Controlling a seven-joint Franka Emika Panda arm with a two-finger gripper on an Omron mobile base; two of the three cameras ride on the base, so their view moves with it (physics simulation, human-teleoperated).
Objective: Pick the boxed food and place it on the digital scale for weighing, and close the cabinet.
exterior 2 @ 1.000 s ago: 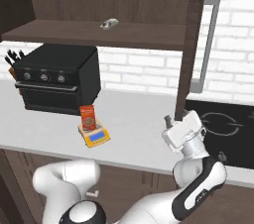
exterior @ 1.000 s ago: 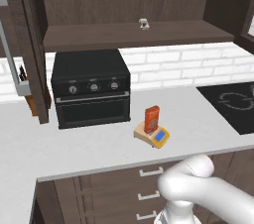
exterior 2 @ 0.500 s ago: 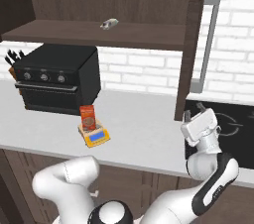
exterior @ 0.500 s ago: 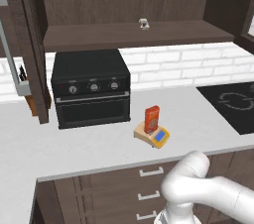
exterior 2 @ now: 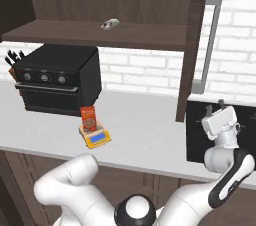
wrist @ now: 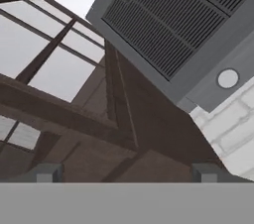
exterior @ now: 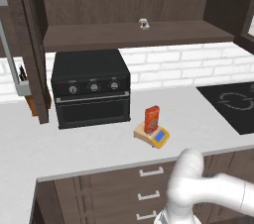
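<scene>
- The boxed food [exterior: 152,119] is standing upright on the digital scale [exterior: 153,135], out on the tabletop [exterior: 89,143] just in front and to the right of the black toaster oven [exterior: 91,87], so the weighing part is looking done.
- The cabinet [exterior 2: 192,45] is hanging open, its right door swung out edge-on with the silver bar handle [exterior 2: 209,40] facing the room; closing it is what is left.
- The hand [exterior 2: 220,119] is sitting raised over by that open door, released and carrying nothing, its fingertips [wrist: 208,172] spread wide with the glass-panelled door close ahead.
- Inside the cabinet, the shelf [exterior: 134,34] is holding one small white-grey object [exterior: 144,24]; I am seeing nothing else on it.
- My read: the next move is calling for a push on that door, and then the left door [exterior: 30,44] is waiting too.
</scene>
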